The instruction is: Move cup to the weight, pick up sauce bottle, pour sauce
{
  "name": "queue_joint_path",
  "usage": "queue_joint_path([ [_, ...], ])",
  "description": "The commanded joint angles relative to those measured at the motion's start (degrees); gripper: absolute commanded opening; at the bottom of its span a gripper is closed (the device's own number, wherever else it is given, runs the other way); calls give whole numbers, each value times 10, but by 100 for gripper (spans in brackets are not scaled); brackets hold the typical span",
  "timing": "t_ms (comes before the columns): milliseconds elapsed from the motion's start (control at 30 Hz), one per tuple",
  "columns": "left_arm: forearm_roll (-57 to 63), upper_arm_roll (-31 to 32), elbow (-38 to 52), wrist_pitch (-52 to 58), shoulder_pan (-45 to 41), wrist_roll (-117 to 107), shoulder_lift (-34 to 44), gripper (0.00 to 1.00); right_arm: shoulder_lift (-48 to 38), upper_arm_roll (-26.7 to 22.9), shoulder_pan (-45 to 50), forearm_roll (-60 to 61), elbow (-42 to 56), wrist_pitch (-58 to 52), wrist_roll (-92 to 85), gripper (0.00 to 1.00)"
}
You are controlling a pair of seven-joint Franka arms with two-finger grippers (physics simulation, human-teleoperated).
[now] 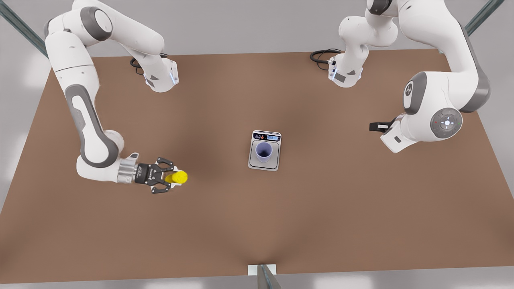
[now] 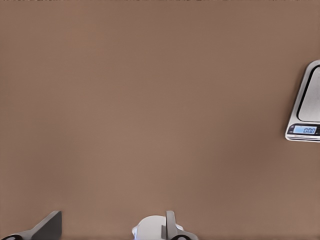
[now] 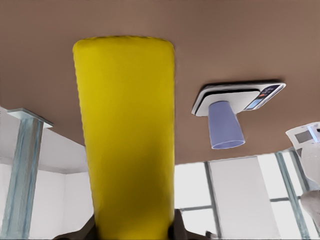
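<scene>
The right gripper [image 1: 172,179] is clamping the bottle [image 1: 177,177] on the front view's left, well apart from the scale [image 1: 265,150], with bare table [image 1: 341,208] between them. The cup [image 1: 264,152] is standing on the scale, whose display is reading 0.00. The left gripper [image 1: 374,127] is waiting near the right edge; it is open.

The bottle [image 3: 125,135] is running off the edge, hiding its nozzle. The weight [image 2: 306,107] is getting cut off too.

Cup [image 1: 264,152] on weight [image 1: 264,164]
</scene>
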State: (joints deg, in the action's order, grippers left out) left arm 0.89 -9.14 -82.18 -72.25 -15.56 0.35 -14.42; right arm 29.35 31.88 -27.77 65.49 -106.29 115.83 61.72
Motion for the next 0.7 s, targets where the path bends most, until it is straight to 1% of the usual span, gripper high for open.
queue_joint_path([
  [0,-2,0,0,0,0,0,0,100,1,-8,0,-2,-1,-13,2,64],
  [33,-2,0,0,0,0,0,0,100,6,-25,-12,15,-14,-50,-6,64],
  [67,-2,0,2,-1,0,2,0,100,16,-25,-25,17,-23,-69,-33,64],
  [100,-2,0,2,0,0,2,0,100,22,-26,-33,46,-44,-79,-84,64],
  [167,-2,0,1,-1,0,0,-1,100,25,-25,-35,57,-56,-97,-116,64],
  [367,-2,0,-2,-1,0,0,-5,100,37,-25,-55,58,-65,-157,-150,64],
  [467,-2,0,-2,-1,0,0,-11,100,69,-25,-81,55,-73,-170,-150,64],
  [533,-2,0,-3,0,0,0,-12,100,75,-24,-84,54,-80,-171,-163,64],
  [667,-9,0,-4,1,0,0,-20,100,104,-24,-107,55,-91,-209,-206,64],
])
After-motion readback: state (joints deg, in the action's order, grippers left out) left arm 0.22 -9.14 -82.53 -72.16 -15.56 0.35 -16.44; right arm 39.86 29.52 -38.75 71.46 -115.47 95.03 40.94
